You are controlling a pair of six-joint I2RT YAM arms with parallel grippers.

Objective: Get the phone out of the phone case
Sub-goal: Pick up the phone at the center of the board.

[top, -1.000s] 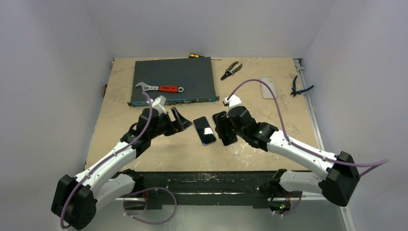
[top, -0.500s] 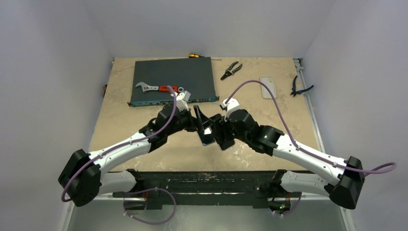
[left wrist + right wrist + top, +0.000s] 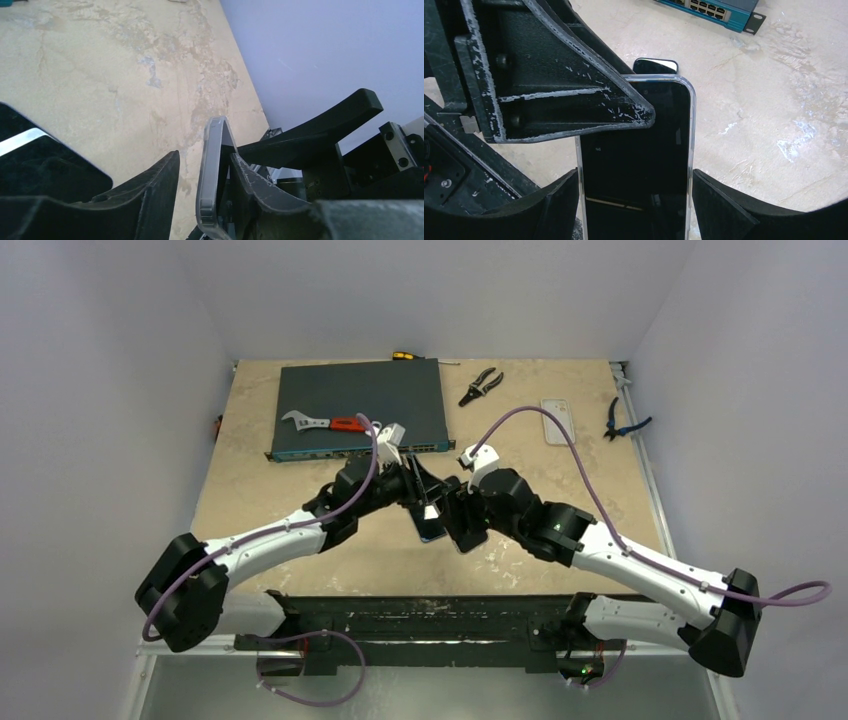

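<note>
Phone (image 3: 639, 165): seated in the clear case (image 3: 208, 170) and held up off the table (image 3: 774, 100), screen facing the right wrist camera.
Risk, slip: the right gripper (image 3: 634, 176) clamps only the case's two long edges. A peel at the top could likely pull the whole cased phone out of that clamp, dropping it.
Risk, no release: the left gripper (image 3: 205, 160) has one finger across the screen's upper left and the other behind the case. If it pinches there it probably presses phone and case together and the corner never lifts off.
Risk, flex: a hard pull on one corner may bend the case or lever the phone against the right fingers (image 3: 724, 200).
Phone to right gripper: between its fingers, both touching the case edges low down, with the top half sticking out beyond the tips.
Phone to left gripper: the case's top edge stands between the parted jaws. There is a gap on one side, and the other finger is touching or nearly so, so it is not yet gripping.
Second phone (image 3: 40, 170): flat on the table just below and behind the held one, so a drop would likely land on it.
</note>
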